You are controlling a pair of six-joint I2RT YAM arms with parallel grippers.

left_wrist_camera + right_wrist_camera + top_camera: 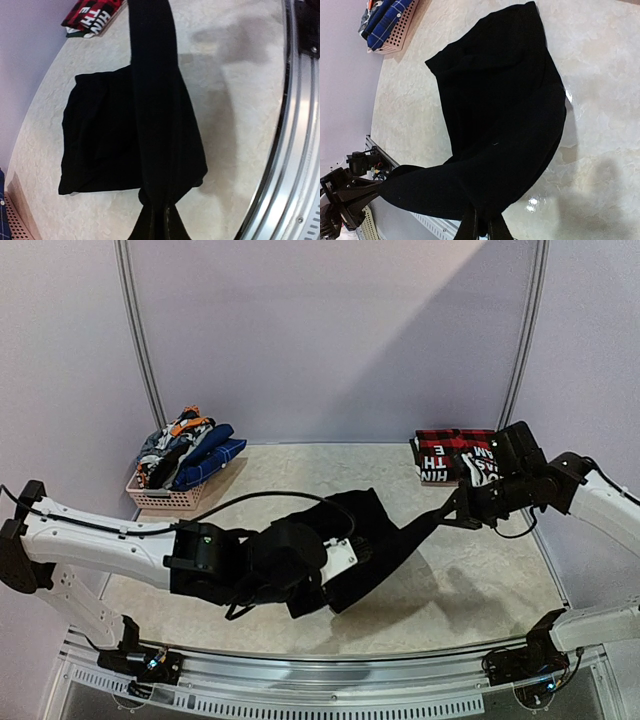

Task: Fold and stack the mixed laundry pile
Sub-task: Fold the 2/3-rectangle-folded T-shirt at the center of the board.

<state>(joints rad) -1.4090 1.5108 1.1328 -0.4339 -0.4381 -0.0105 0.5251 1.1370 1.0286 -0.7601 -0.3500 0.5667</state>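
Black trousers (385, 530) hang stretched between my two grippers above the table's middle, and part of them rests on the tabletop. My left gripper (345, 575) is shut on one end of the trousers (150, 125); its fingertips (161, 212) pinch the black cloth. My right gripper (463, 508) is shut on the other end, gripping the trousers (505, 110) at the bottom of the right wrist view (482, 220). The rest of the mixed laundry pile (190, 445), with a blue plaid shirt on top, sits in a basket at the back left.
The pale lattice basket (165, 500) stands at the back left. A folded stack (455, 452) with a red plaid piece and white letters lies at the back right, close behind my right arm. A metal rail (290, 150) runs along the table's near edge.
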